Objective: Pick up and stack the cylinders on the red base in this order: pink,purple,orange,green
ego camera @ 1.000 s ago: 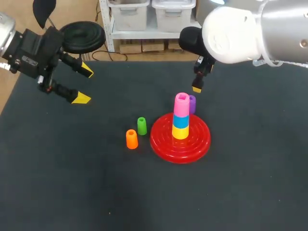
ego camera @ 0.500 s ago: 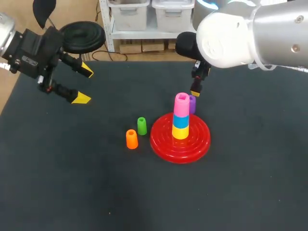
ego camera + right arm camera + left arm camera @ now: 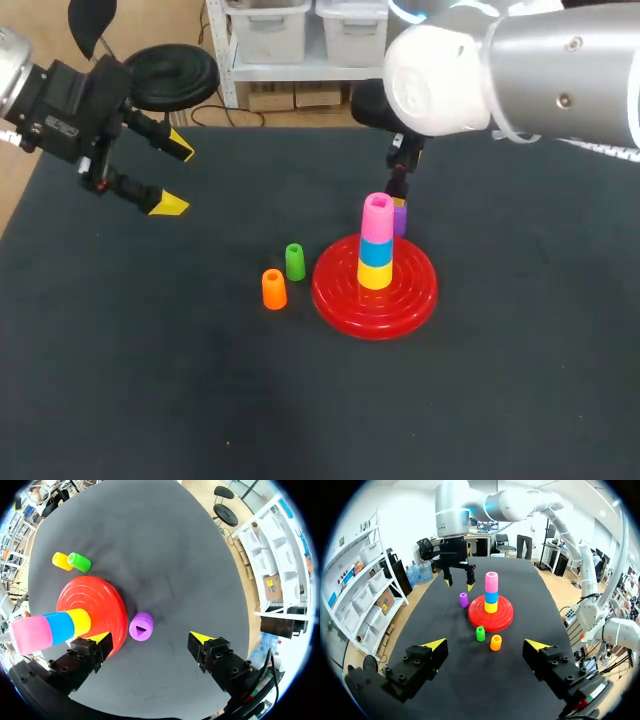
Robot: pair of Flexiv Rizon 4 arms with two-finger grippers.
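The purple cylinder (image 3: pixel 141 627) stands just beside the red base (image 3: pixel 95 597), whose tall stack (image 3: pixel 50 627) rises close on one side; elsewhere around it I have open counter (image 3: pixel 200 575).

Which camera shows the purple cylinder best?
The right wrist view: the purple cylinder sits large, seen from above. The head view shows only a sliver behind the stack; the left wrist view shows it whole but small.

No text can be read. A small white label (image 3: pixel 62 128) on the left pincer (image 3: pixel 176 176) is too tiny.
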